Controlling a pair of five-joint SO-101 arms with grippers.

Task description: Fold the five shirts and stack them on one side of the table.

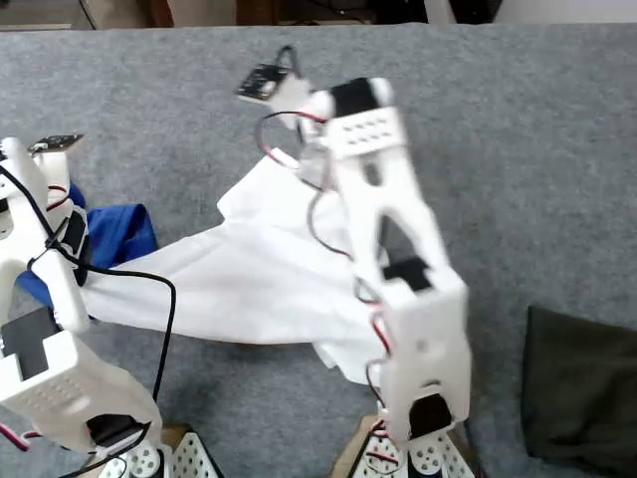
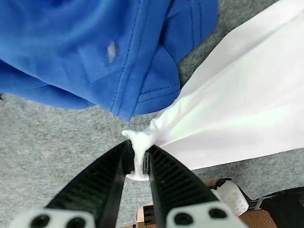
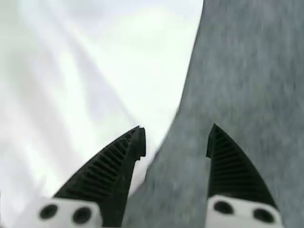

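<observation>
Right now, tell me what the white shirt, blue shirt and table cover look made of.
The white shirt: thin, soft matte cloth, probably cotton; it gathers into fine creases. The blue shirt: smoother knit, slight sheen, perhaps synthetic; double-stitched hems. The table cover: grey felt or low carpet; fuzzy, speckled.

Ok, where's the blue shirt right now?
The blue shirt lies bunched at the left side of the high view, right beside the corner of the white shirt that the left gripper is pinching.
</observation>
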